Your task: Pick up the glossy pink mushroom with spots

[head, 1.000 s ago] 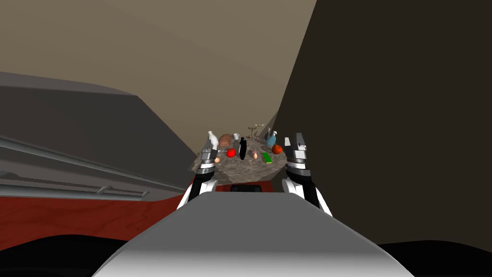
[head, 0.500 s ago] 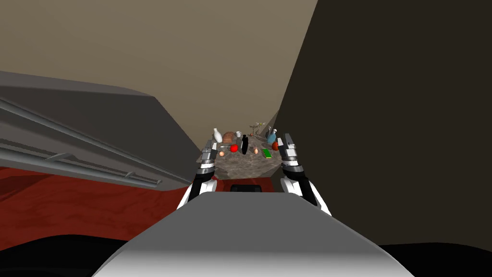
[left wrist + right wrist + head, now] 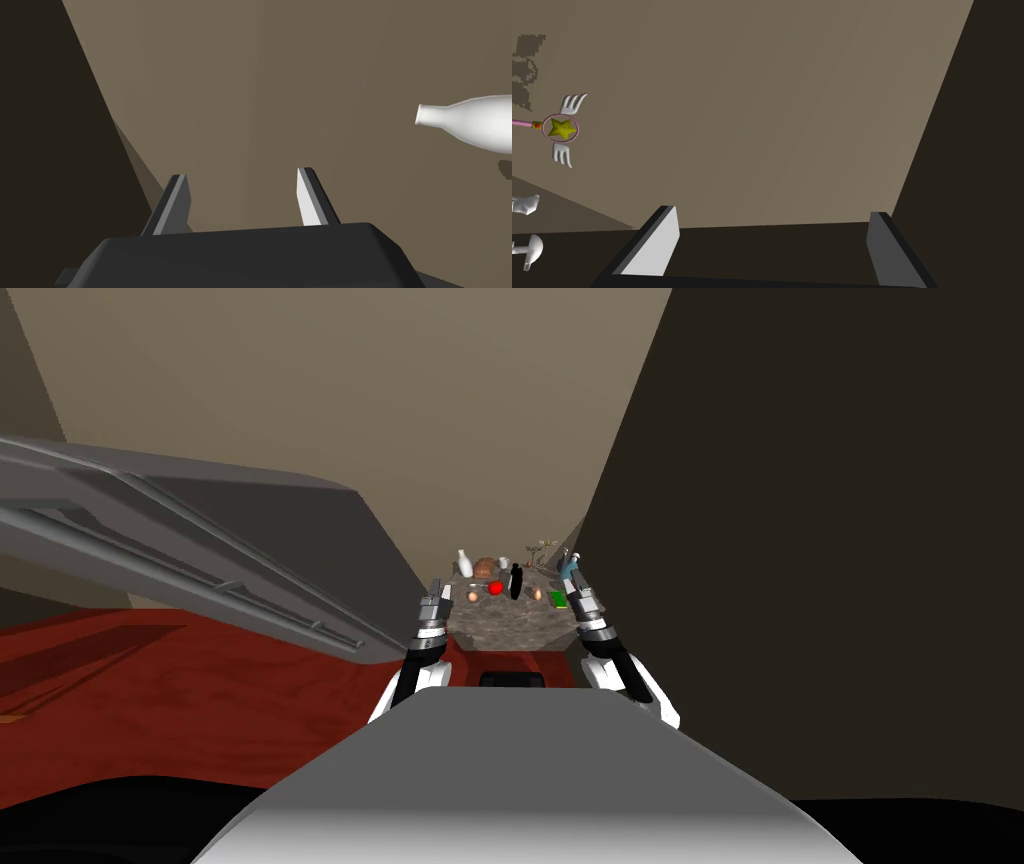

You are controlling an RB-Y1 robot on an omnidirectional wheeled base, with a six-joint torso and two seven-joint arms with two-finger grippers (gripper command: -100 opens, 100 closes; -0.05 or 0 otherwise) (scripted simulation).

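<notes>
Head view: your left gripper [image 3: 434,591] and right gripper [image 3: 577,584] hang before the stone counter [image 3: 505,630], where a pinkish lump [image 3: 473,596] beside the red ball [image 3: 495,587], or a second pinkish lump [image 3: 537,594] further right, may be the mushroom; too small to confirm. Left wrist view: fingers [image 3: 312,200] spread, empty. Right wrist view: fingers [image 3: 657,240] spread wide, empty. Likely light, rigid, slippery: pinch the stem beneath the cap.

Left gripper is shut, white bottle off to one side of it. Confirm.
Wrong: the left gripper is open, not shut; the left wrist view shows its fingers apart, nothing between them. The white bottle is off to one side.
</notes>
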